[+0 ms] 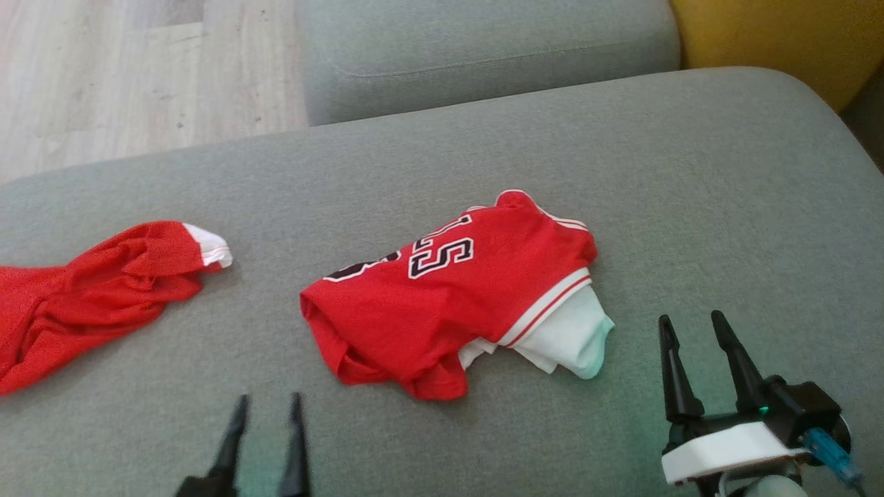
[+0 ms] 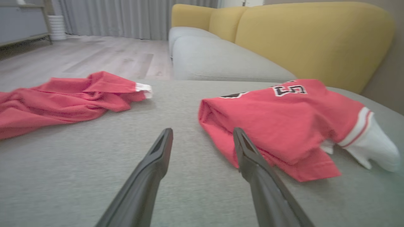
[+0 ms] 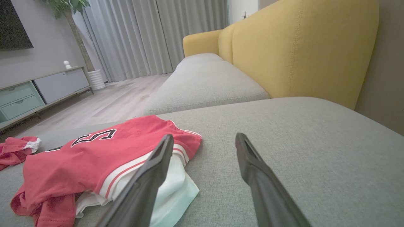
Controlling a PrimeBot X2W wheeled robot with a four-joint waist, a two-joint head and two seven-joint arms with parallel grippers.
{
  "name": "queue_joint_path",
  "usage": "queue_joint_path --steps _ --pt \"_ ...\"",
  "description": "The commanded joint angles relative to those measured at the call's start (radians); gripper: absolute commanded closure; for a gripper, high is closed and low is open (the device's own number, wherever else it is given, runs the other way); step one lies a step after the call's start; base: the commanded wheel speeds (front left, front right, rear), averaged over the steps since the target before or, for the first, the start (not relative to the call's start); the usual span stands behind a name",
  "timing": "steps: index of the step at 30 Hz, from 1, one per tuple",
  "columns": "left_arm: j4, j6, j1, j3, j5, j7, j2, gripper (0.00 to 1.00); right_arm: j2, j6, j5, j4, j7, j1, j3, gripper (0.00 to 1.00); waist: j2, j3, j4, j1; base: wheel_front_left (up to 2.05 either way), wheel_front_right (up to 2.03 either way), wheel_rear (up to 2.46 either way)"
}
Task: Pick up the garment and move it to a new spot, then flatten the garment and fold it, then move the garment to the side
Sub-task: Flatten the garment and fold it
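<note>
A red jersey garment (image 1: 449, 297) with black-and-white lettering and a white sleeve lies bunched in the middle of the grey sofa seat (image 1: 690, 159). My left gripper (image 1: 270, 398) hovers open at the seat's near edge, just left of the jersey's near corner. In the left wrist view that gripper (image 2: 202, 130) has its right finger over the jersey (image 2: 284, 126) hem, apart from it. My right gripper (image 1: 691, 317) stands open to the right of the white sleeve. In the right wrist view the gripper (image 3: 205, 136) holds nothing, and the jersey (image 3: 94, 157) lies to its left.
A second crumpled red garment (image 1: 90, 290) with a white cuff lies at the seat's left end. Another grey seat cushion (image 1: 483, 55) adjoins behind, with the yellow backrest (image 1: 780, 34) to the right and wooden floor (image 1: 103, 76) beyond the left edge.
</note>
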Motion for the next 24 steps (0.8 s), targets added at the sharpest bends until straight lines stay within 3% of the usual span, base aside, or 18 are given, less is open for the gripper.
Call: queue_joint_path --steps 1,4,8,15,24 --pt "-0.030 -0.015 -0.056 0.005 -0.011 -0.011 -0.010 0.00 -0.007 0.008 -0.005 -0.027 -0.011 -0.045 0.030 0.00 0.0000 0.003 -0.009 0.0000 0.00 0.00 0.00" --pt "-0.008 -0.050 -0.072 -0.060 -0.050 -0.011 -0.012 0.00 -0.010 0.008 -0.004 -0.028 -0.011 -0.054 0.042 0.00 0.0000 0.010 -0.030 0.0000 0.00 0.00 0.00" --pt "0.050 -0.054 -0.112 -0.170 -0.128 -0.009 -0.013 0.00 -0.014 0.008 -0.003 -0.030 -0.011 -0.070 0.053 0.00 0.0000 0.028 -0.061 0.0000 0.00 0.00 0.00" --pt "0.192 -0.019 -0.229 -0.296 -0.229 -0.004 -0.013 0.00 -0.016 0.008 0.001 -0.036 -0.011 -0.104 0.070 0.00 0.0000 0.078 -0.108 0.0000 0.00 0.00 0.00" --pt "0.339 0.028 -0.312 -0.365 -0.318 -0.008 -0.013 0.00 -0.015 0.008 0.004 -0.033 -0.011 -0.127 0.077 0.00 0.0000 0.102 -0.156 0.0000 0.00 0.00 0.00"
